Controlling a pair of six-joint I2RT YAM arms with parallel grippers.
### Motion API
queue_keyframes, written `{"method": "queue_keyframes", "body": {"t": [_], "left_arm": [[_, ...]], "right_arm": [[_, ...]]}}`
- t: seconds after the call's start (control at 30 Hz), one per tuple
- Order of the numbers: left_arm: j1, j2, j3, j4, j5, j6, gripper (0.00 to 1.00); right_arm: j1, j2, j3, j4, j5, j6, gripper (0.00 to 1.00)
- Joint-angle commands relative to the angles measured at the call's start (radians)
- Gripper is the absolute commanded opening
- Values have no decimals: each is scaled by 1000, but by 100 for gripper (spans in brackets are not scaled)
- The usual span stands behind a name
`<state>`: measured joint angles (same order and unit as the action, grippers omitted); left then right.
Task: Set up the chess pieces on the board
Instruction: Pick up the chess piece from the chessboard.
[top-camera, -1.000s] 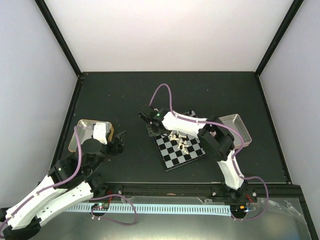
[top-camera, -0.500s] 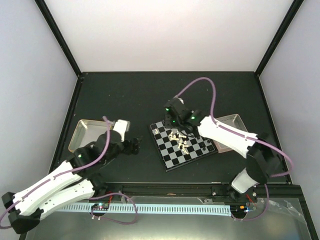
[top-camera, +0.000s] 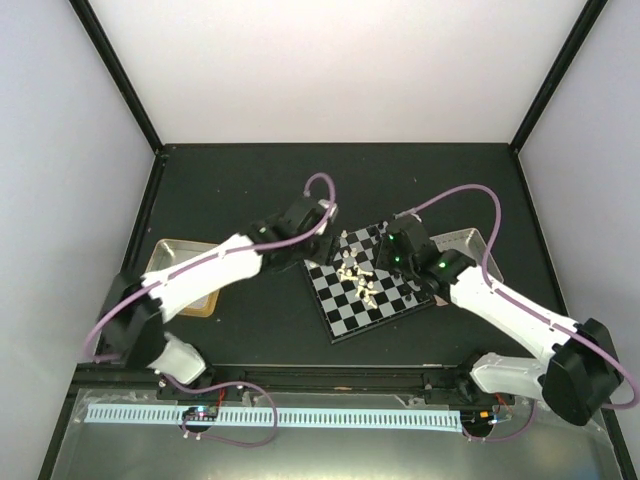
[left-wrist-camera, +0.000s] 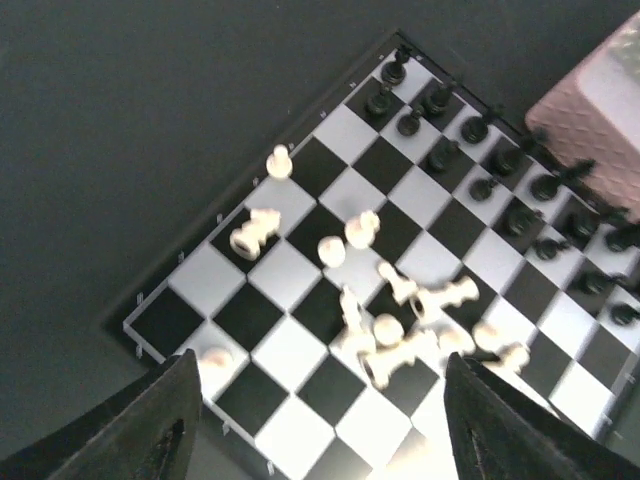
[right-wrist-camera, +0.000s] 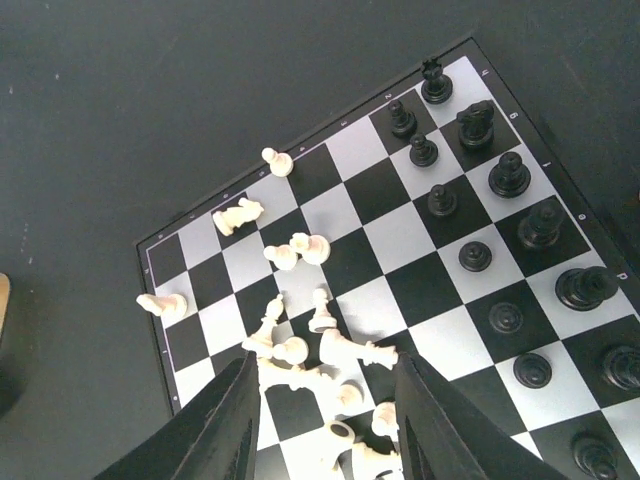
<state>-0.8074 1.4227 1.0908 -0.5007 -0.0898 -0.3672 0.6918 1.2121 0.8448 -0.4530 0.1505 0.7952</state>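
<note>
The board (top-camera: 345, 315) lies tilted at mid-table. Cream-white chess pieces (top-camera: 358, 280) lie toppled in a heap on it; a few stand apart near its far-left edge (right-wrist-camera: 277, 160). Black pieces (right-wrist-camera: 500, 178) stand in two rows along one side. My left gripper (top-camera: 322, 243) hovers open over the board's far-left corner, the heap (left-wrist-camera: 395, 335) between its fingers (left-wrist-camera: 165, 420). My right gripper (top-camera: 380, 262) hovers open over the board's right part, its fingers (right-wrist-camera: 225, 430) on either side of the white heap (right-wrist-camera: 320, 350). Both are empty.
A pinkish tray (top-camera: 470, 250) sits right of the board, partly under the right arm; its corner shows in the left wrist view (left-wrist-camera: 600, 100). A metal tray (top-camera: 180, 262) lies at the left, under the left arm. Dark mat surrounds the board.
The left arm swung from the left side of the table over to the board's far-left corner. The right arm drew back from the board's far-left side to its right side.
</note>
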Motion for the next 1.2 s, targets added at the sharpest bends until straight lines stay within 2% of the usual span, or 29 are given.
{"method": "queue_keyframes", "body": {"t": [0.0,0.1,0.2,0.63,0.87,1.17], "left_arm": [[50,246,217,-128,22,54,62],[62,391,339,-196,21,91,48],[67,482,414,-233,21,123,42],[148,662,542,-312,141,256,39],[159,706,586,-338,190,273,37],[168,730,594,-357,215,286,16]], "right_arm": [[-12,-54,-40,40,-14,3,39],[-20,-64,-62,47,-26,-6,38],[-30,-59,-77,51,-44,-16,38],[-62,-29,-114,86,-102,-30,35],[-63,-20,-113,83,-104,-29,34],[-63,-15,-118,83,-107,-18,33]]}}
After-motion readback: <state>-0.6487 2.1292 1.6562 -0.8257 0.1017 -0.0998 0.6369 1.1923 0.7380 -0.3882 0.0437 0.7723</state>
